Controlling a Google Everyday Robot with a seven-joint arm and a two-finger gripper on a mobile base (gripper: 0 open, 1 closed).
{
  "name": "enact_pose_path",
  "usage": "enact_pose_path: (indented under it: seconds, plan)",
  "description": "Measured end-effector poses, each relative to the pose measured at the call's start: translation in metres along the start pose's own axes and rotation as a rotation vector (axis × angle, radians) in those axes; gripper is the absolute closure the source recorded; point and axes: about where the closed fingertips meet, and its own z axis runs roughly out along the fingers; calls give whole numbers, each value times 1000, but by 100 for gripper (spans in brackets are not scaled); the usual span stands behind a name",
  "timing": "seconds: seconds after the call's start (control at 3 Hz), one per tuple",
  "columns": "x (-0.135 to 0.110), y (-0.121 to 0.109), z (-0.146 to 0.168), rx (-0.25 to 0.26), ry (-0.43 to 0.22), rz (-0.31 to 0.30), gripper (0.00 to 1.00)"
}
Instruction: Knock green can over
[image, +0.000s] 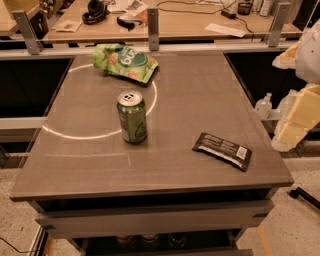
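The green can (132, 117) stands upright near the middle of the grey table (200, 95), silver top and pull tab facing up, a pale logo on its side. My gripper (295, 120) shows as cream and white parts at the right edge of the view, beyond the table's right side. It is well apart from the can and touches nothing on the table.
A crinkled green snack bag (125, 61) lies at the table's back, behind the can. A flat black snack bar (222, 150) lies at the front right. A white arc (100, 134) is marked on the tabletop around the can. A wooden desk (190, 22) with clutter stands behind.
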Motion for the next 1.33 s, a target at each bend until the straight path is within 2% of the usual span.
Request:
enact_pose_path:
  seconds: [0.33,0.67,1.0,1.33]
  plan:
    - [1,-6,5,-5,-123,27,0]
    - [-14,-2,18,-41,-316,30,0]
    - [-33,0,34,-93,-515,4,0]
    - [-64,11,41,-127,-694,-50,0]
